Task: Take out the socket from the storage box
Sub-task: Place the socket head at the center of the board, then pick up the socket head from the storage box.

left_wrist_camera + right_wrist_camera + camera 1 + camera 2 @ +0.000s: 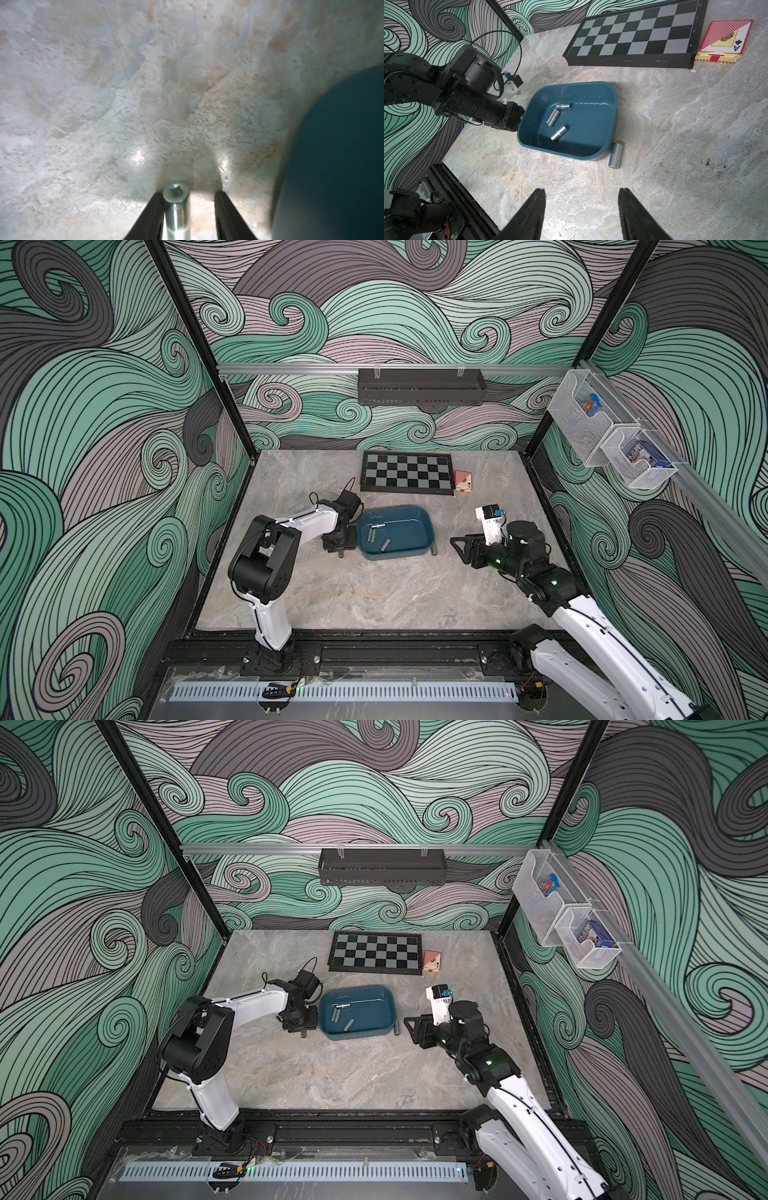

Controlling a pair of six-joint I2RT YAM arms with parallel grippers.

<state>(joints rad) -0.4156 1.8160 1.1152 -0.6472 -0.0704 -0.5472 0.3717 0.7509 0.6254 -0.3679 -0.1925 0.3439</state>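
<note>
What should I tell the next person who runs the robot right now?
Left gripper: open, low beside the storage box, outside it. A socket sits between its jaws, touching one finger and clear of the other.
Right gripper: open, empty, over the table on the box's other side.
Done: that socket is out of the box. A second socket lies on the table beside the box's corner.
Left: three sockets lie in the box. Probably draw the left gripper clear, then go for one of those.
</note>
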